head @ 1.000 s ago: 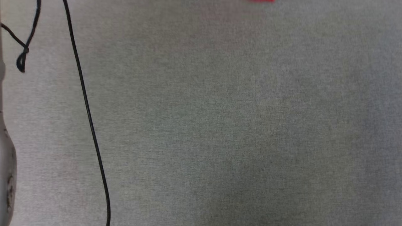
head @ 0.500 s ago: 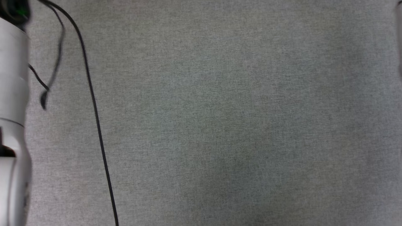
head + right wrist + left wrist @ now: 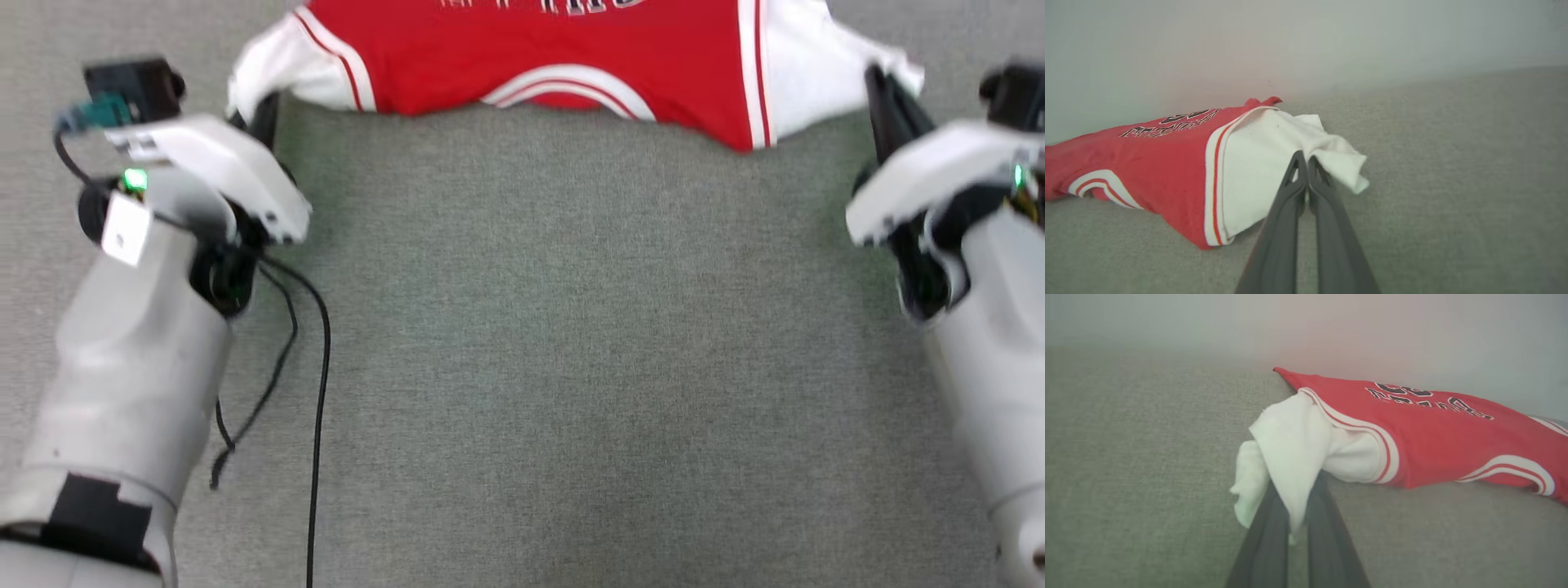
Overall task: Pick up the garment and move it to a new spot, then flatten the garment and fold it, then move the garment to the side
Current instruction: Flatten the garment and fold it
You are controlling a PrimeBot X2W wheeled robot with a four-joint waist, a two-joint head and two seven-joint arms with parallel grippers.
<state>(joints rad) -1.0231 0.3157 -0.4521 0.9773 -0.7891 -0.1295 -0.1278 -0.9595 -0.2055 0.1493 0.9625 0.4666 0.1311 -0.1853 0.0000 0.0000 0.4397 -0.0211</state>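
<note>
A grey fabric-covered table bears the garment (image 3: 531,57), lying between left hand (image 3: 263,118) and right hand (image 3: 1306,161), each pinching one end of it.

We are seeing a wide stretch of grey surface (image 3: 571,343) lying open between our two arms. The garment (image 3: 555,57) is spanning its far edge, black cables (image 3: 323,351) are trailing beside our left forearm (image 3: 131,367), and what seems to be a pale wall (image 3: 1412,330) is closing off the room behind.
</note>
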